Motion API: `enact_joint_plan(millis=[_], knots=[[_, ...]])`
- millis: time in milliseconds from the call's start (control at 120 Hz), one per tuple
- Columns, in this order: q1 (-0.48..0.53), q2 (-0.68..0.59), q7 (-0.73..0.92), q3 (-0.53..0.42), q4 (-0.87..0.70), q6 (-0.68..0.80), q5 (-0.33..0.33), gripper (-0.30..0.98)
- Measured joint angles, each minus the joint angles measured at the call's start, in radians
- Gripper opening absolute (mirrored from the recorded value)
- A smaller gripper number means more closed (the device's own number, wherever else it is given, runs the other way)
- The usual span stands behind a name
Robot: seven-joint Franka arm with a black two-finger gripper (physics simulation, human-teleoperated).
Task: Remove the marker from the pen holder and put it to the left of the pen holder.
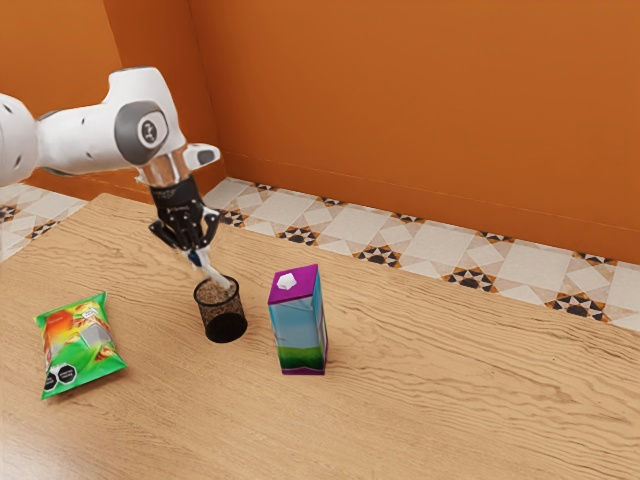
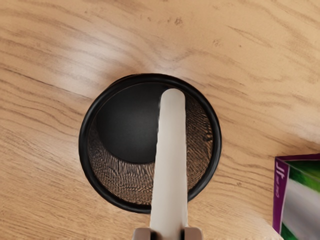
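Just above the pen holder, my gripper (image 1: 197, 250) points down in the exterior view, shut on the upper end of the white marker (image 1: 213, 274). The marker slants down into the mouth of the black mesh pen holder (image 1: 224, 324), which stands upright. In the wrist view the gripper (image 2: 168, 234) has a fingertip against each side of the marker (image 2: 171, 165). The marker's far end lies over the opening of the pen holder (image 2: 86, 155), inside the rim's outline.
A purple-topped carton (image 1: 298, 330) stands close to the holder, toward the exterior view's right; its edge (image 2: 279, 195) shows in the wrist view. A green and orange snack bag (image 1: 80, 345) lies toward the exterior view's left on the wooden table (image 1: 450, 400).
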Motion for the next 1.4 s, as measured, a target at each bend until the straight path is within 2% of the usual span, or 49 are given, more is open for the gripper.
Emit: enact_joint_plan(millis=[142, 283, 392, 567, 700, 875, 1117, 1400], knots=[[0.007, -0.091, -0.024, 0.000, 0.002, -0.040, 0.076, -0.10], [0.010, -0.099, -0.067, 0.026, 0.045, -0.096, 0.206, -0.10], [0.019, -0.004, -0.103, 0.045, 0.118, -0.118, 0.324, -0.10], [0.013, 0.194, -0.166, 0.061, 0.217, -0.079, 0.473, -0.10], [0.011, 0.272, -0.231, 0.066, 0.245, -0.066, 0.580, -0.10], [0.029, 0.320, -0.305, 0.088, 0.243, -0.059, 0.626, -0.10], [0.042, 0.356, -0.376, 0.096, 0.244, -0.048, 0.637, -0.10], [0.038, 0.393, -0.423, 0.092, 0.239, 0.099, 0.643, -0.10]])
